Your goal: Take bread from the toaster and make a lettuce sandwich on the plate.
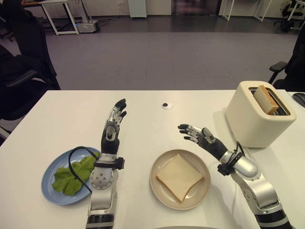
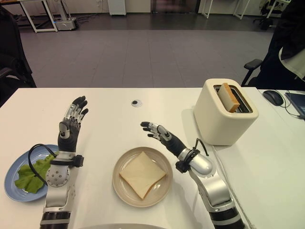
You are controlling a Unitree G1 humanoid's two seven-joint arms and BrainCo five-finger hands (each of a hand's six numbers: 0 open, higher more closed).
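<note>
On the plate [image 1: 159, 165] lies pale square bread [image 1: 179, 177]; left robot hand [image 1: 112, 130], right robot hand [image 1: 203, 137] spread empty.

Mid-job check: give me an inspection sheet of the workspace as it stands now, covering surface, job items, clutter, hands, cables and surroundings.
Surface: white table, nothing spilled.
Job's things: cream toaster at right rear, one toasted bread slice standing in its slot. Beige round plate in the middle holds one white bread slice. Blue plate at left holds a green lettuce leaf.
Clutter: small round disc at far middle; dark computer mouse beyond the toaster.
Hands: left hand open, beside the blue plate; right hand open, between beige plate and toaster. Fingers hold nothing.
Cables: black cable loop from the left wrist over the blue plate; short black cable at the right wrist.
Surroundings: grey floor; black office chair at left.
</note>
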